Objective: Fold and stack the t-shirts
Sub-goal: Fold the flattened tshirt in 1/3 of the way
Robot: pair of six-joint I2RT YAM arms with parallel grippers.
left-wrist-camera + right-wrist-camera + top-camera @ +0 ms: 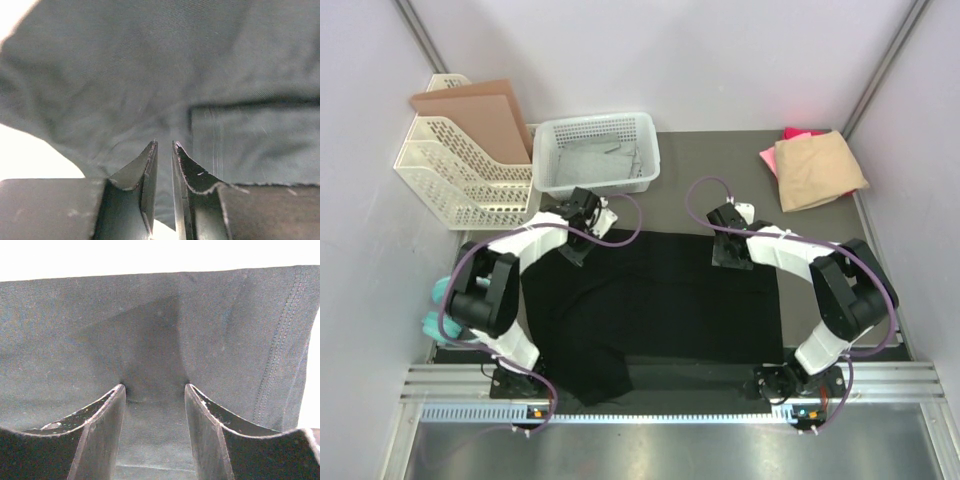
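A large black t-shirt (660, 300) lies spread across the dark mat, with one part hanging toward the near edge at the left. At its far left edge my left gripper (577, 245) (165, 143) has its jaws nearly together, holding nothing, just above the black t-shirt (150, 75). My right gripper (730, 255) (155, 386) stands open at the far right edge, both fingertips pressed down on the black t-shirt (125, 320). A folded tan t-shirt (820, 168) lies at the back right on top of a pink t-shirt (769, 158).
A white mesh basket (550, 135) stands at the back centre, holding grey cloth. Left of it a white file rack (450, 175) holds brown cardboard sheets (485, 110). Teal objects (435, 310) sit by the left arm's base. Walls close in on both sides.
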